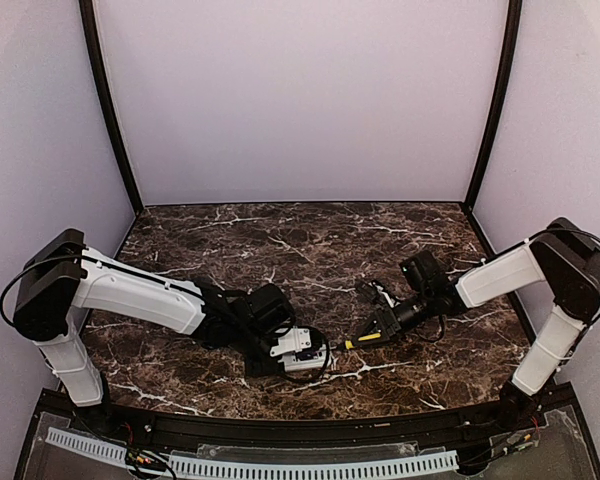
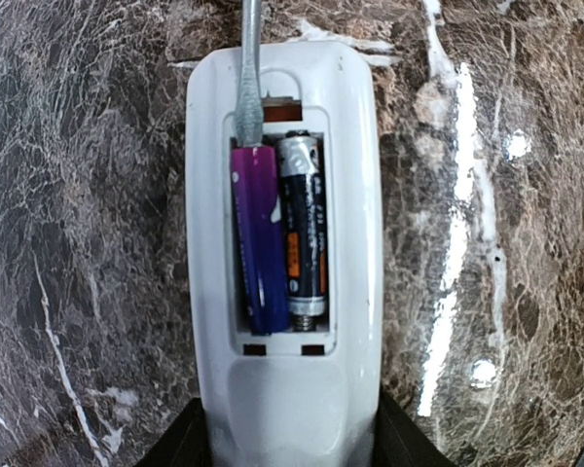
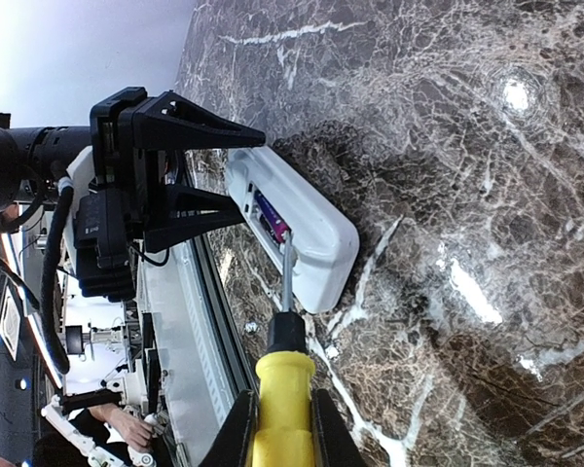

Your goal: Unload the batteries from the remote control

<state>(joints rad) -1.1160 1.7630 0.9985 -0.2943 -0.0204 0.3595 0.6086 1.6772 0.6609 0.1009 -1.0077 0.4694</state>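
Observation:
The white remote control [image 2: 282,389] lies on the marble with its battery compartment open and facing up. Two batteries sit side by side in it, a purple one [image 2: 260,238] on the left and a dark one with orange marks [image 2: 304,238] on the right. My left gripper [image 2: 287,449] is shut on the remote's near end. My right gripper [image 3: 282,433] is shut on a yellow-handled screwdriver [image 3: 284,389]. Its metal shaft [image 2: 249,78] reaches into the compartment, with the tip at the purple battery's far end. In the top view the remote [image 1: 302,352] lies between the two grippers.
The black frame rail [image 1: 300,430] runs along the table's near edge, close in front of the remote. The left arm's black gripper body [image 3: 165,175] fills the upper left of the right wrist view. Lilac walls close in the table's back and sides.

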